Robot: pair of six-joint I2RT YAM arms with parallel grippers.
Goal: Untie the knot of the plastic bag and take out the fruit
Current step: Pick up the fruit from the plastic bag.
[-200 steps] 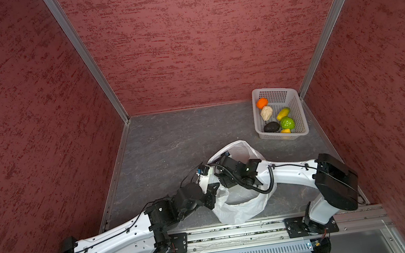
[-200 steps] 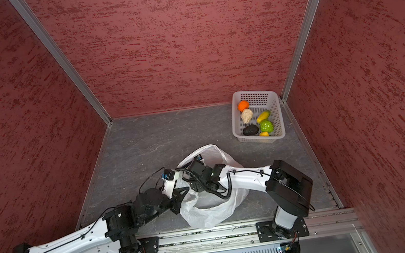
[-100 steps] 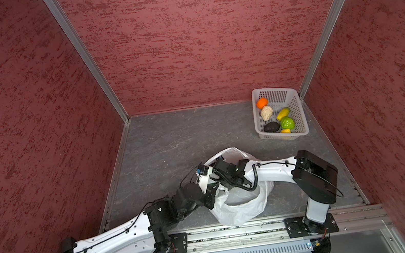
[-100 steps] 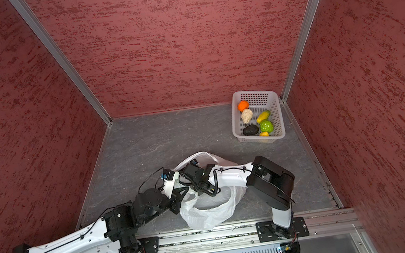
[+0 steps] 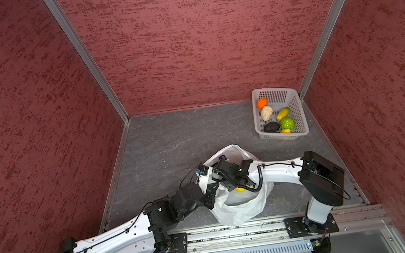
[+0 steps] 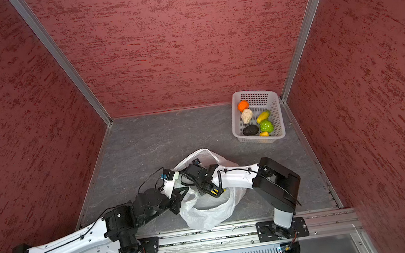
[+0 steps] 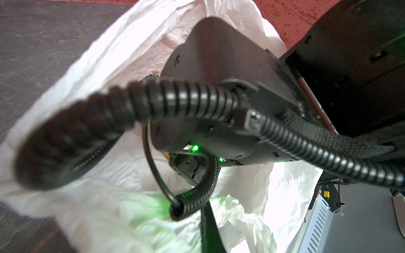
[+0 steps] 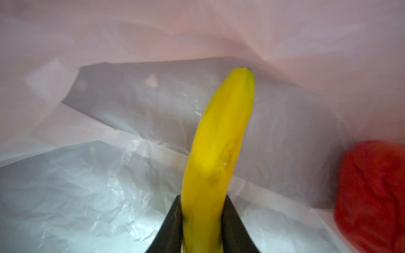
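The plastic bag (image 5: 237, 208) is crinkled, translucent white. The banana (image 8: 219, 142) is yellow with a greenish tip, and the red fruit (image 8: 372, 197) is deep red. The basket (image 5: 297, 113) is pale grey and perforated. In it are an orange fruit (image 5: 262, 103), a beige fruit (image 5: 266, 112), a yellow-green fruit (image 5: 283, 113), a bright green fruit (image 5: 287, 122) and a black fruit (image 5: 271, 127). The counter (image 5: 171, 142) is veined dark grey, and the walls (image 5: 184, 41) are mottled maroon.

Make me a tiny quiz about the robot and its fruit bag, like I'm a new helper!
1. True or false: the right gripper grips the long yellow banana inside the thin white plastic bag.
2. How many small fruit pieces lie in the white perforated plastic basket? A three, B six, C nine.
3. Fill in: the lumpy fruit beside the banana in the bag is coloured ___.

Key: 1 true; 2 B; 3 red.
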